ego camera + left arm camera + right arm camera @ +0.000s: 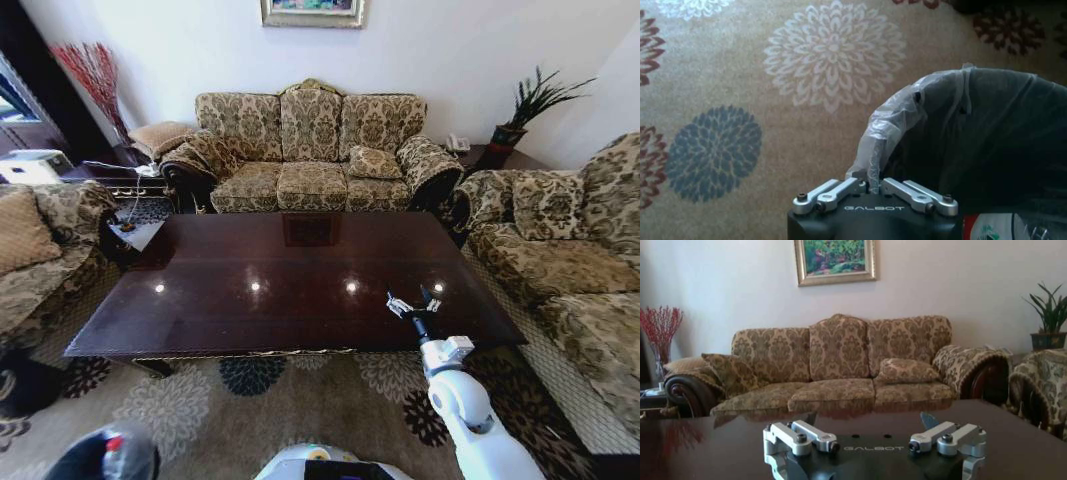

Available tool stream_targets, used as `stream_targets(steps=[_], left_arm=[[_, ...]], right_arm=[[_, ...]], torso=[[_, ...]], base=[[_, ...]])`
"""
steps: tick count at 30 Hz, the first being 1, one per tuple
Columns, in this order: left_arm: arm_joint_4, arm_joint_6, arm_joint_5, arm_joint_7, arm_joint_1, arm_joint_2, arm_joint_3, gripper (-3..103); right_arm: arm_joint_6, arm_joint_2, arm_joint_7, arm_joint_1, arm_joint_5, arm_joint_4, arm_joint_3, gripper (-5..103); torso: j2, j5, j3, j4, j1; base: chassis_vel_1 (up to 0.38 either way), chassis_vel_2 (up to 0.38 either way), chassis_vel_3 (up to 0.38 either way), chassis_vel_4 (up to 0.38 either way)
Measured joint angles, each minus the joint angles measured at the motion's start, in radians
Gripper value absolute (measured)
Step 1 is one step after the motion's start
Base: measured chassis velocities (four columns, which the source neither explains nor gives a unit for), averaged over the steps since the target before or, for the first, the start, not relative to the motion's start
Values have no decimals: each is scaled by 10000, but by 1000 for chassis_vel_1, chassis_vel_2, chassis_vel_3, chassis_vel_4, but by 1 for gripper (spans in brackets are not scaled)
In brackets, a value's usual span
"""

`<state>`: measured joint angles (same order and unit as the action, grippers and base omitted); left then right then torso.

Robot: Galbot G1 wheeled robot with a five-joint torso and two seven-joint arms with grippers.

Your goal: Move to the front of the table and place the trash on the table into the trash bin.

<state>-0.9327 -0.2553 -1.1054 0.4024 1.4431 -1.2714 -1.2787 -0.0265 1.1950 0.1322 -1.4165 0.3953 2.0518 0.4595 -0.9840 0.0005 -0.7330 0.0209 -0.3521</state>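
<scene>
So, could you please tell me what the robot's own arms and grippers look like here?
The right arm has glossy white rounded shells. The right gripper and left gripper share a dark grey body lettered GALBOT, with silver metal finger links fastened by dark bolts.

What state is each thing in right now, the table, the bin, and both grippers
table: bare glossy top, no litter visible on it.
trash bin: held up off the carpet by the left gripper, lined with a plastic bag folded over its rim.
left gripper: shut on the bin's rim, holding the bin.
right gripper: open, empty, over the table's near right part.
bottle: red-and-white label showing beside the left gripper, at the bin.
</scene>
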Motion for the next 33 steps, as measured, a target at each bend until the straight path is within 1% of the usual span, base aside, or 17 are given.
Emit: stream_targets(steps=[6,7,8,12,16,18,19,25,28,29,30,31,33], left_arm=[[633,227,356,-87,-740,-256,403,0],[916,342,458,-126,-889,-278,494,0],[916,342,458,-126,-889,-278,494,0],[1481,761,644,-283,-1127,-308,649,0],[1566,979,610,-227,-1219,-393,683,0],[1712,1104,470,-198,-1243,-397,660,0],[1782,1156,373,-188,-1243,-396,637,0],[2219,1284,219,-174,-1309,-356,565,0],[2570,1423,232,-261,-1356,-328,557,0],[2779,1487,239,-395,-1364,-320,510,0],[2872,1520,240,-463,-1371,-318,469,-2],[2940,1545,244,-514,-1372,-322,418,3],[2950,1546,245,-541,-1363,-338,382,3]], right_arm=[[27,24,84,-22,-193,-5,-177,100],[51,37,102,-47,-221,-5,-175,100],[51,37,102,-47,-221,-5,-175,100],[143,48,109,-151,-228,1,-45,100],[243,126,93,-205,-292,-62,-42,100],[283,206,81,-218,-314,-79,-79,100],[302,235,75,-219,-321,-86,-89,100],[375,286,61,-223,-333,-133,-58,100],[390,270,41,-244,-292,-138,35,100],[406,241,26,-251,-224,-151,125,100],[415,221,6,-261,-174,-162,184,100],[425,189,-25,-276,-110,-178,255,100],[437,168,-42,-283,-69,-188,298,100]], torso=[[0,-3,0,-6,-1],[0,-8,0,-3,-1],[0,-8,0,-3,-1],[0,-4,0,-1,0],[0,-3,0,-3,-1],[0,-5,0,-5,-1],[0,-3,0,-2,0],[0,-3,0,0,0],[0,-7,0,-3,0],[0,-6,0,0,0],[0,-4,1,-1,0],[0,-2,1,-2,0],[0,5,1,-1,0]], base=[[0,0,0,0],[0,0,0,0],[0,0,0,0],[0,0,0,0],[0,0,0,0],[0,0,0,0],[0,0,0,0],[0,0,0,0],[0,0,0,0],[0,0,0,0],[0,0,0,0],[0,0,0,0],[0,0,0,0]])
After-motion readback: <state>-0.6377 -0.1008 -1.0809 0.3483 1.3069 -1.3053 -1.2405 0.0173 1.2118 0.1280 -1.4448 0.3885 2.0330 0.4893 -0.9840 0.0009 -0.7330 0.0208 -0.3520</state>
